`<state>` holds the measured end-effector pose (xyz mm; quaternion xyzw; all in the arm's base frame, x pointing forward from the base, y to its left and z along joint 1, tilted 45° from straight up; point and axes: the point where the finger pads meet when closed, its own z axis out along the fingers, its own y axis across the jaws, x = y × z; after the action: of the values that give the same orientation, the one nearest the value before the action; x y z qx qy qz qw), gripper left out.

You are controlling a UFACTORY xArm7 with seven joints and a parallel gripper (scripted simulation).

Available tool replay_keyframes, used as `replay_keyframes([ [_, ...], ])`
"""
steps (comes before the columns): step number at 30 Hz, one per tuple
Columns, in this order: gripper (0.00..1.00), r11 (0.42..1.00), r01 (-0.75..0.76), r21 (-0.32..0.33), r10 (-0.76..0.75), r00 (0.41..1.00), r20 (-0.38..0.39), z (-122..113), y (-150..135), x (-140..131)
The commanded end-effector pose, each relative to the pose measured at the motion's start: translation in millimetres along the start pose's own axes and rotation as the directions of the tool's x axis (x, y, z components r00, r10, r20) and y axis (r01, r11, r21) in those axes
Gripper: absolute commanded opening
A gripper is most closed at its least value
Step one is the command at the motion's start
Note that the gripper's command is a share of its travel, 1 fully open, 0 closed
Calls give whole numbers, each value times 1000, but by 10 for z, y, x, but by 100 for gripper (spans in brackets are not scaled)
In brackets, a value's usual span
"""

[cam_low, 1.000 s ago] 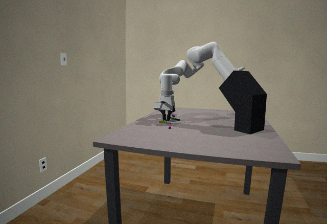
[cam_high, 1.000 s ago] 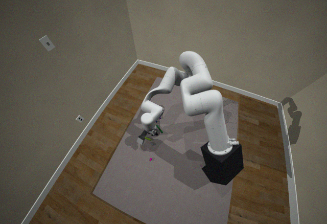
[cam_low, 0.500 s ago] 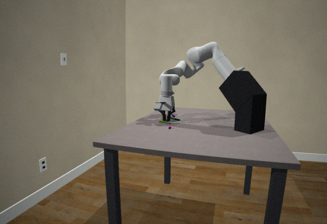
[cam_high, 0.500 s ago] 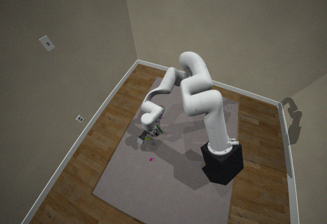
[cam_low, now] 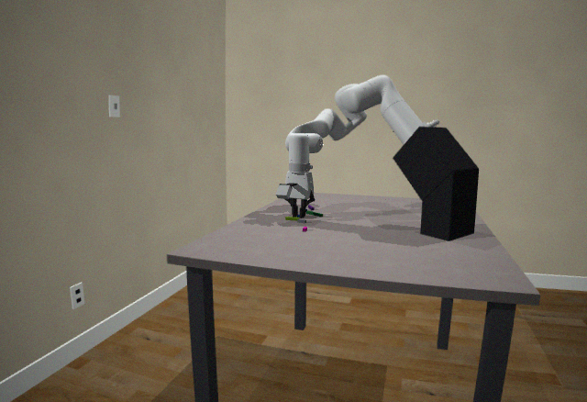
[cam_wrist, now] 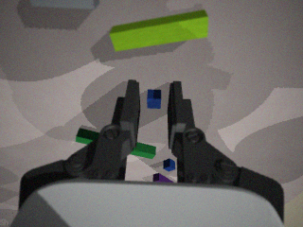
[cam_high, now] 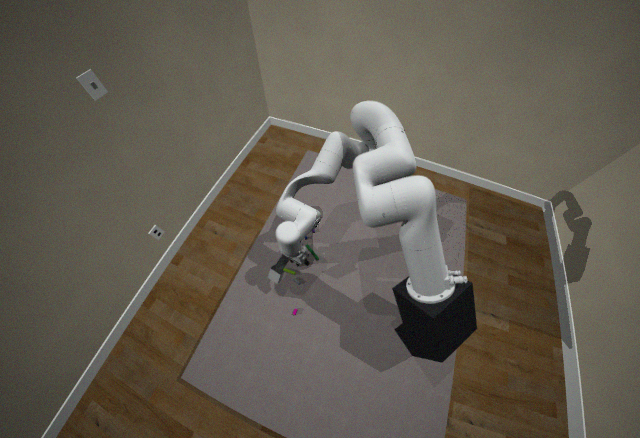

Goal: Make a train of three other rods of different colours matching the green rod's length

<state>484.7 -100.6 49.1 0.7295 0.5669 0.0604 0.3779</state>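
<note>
In the wrist view my gripper (cam_wrist: 153,95) hangs straight down over the table, its fingers partly open with nothing between them. A small blue cube (cam_wrist: 153,99) lies on the table below the gap between the fingertips. A lime rod (cam_wrist: 159,30) lies flat beyond it, and the end of a grey rod (cam_wrist: 62,4) shows at the top left. The green rod lies behind the left finger, partly hidden. A second blue cube (cam_wrist: 169,165) and a purple rod's end (cam_wrist: 162,178) show near the palm. A magenta rod (cam_high: 294,311) lies apart, nearer the table's middle.
The arm's black base block (cam_low: 438,182) stands at the table's right side. The rods cluster under the gripper (cam_low: 298,214) near the far left part of the table. The table's left edge is close to the cluster.
</note>
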Motion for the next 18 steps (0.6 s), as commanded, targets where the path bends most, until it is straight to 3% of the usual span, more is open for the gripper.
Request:
replay_keyframes([
  [1, 24, 1000, 1, -2, -1, 1000, -2, -10, 6, 9],
  [13, 24, 1000, 1, -2, -1, 1000, -2, -10, 6, 9],
  [14, 4, 1000, 1, -2, -1, 1000, -2, -10, 6, 9],
  [18, 4, 1000, 1, -2, -1, 1000, -2, -10, 6, 9],
])
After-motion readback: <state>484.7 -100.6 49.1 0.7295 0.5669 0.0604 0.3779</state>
